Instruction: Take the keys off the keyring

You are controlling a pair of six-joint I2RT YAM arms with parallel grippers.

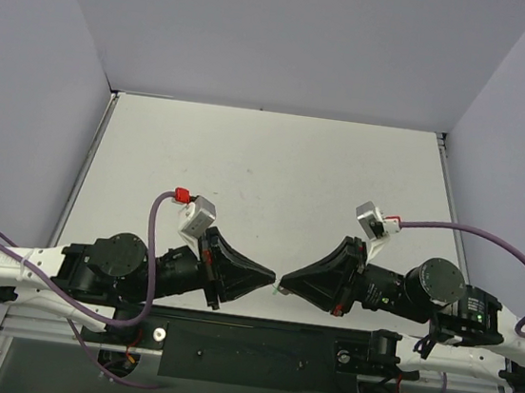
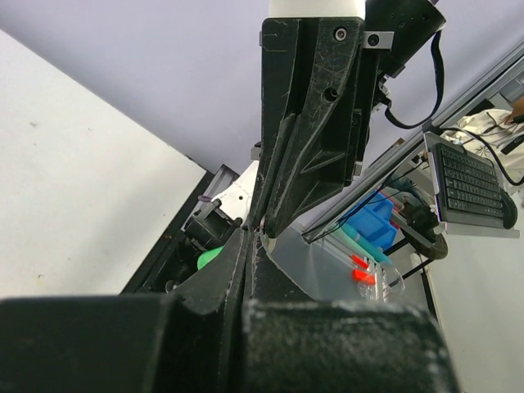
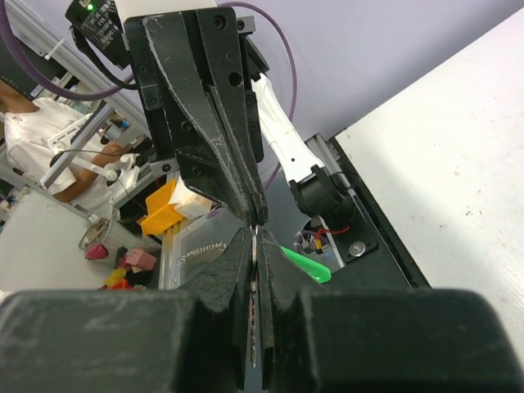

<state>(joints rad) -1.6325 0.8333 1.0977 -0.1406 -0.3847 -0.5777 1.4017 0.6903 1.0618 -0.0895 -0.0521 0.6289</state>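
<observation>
Here the two arms meet tip to tip over the near part of the bench [image 1: 266, 168], and the step in hand looks like the pull that parts key from keyring. The right end effector [image 3: 255, 236] is closed tight, with a thin silver sliver, most likely the key [image 3: 255, 327], clamped edge-on between its fingers. The left end effector [image 2: 248, 237] is pinched almost fully together, right against the other's tips. What it grips is hidden at the junction, though the green keyring [image 3: 307, 264] pokes out just beside and below that point, clear of the bench. To do this well, both grips should hold firm while the arms draw apart slowly along the line of the fingers, perhaps with a small twist so the key slides off rather than jams. The pieces are tiny and thin, so a jerk could slip either one free and drop it. The left grip, being unseen, is the one to doubt.
</observation>
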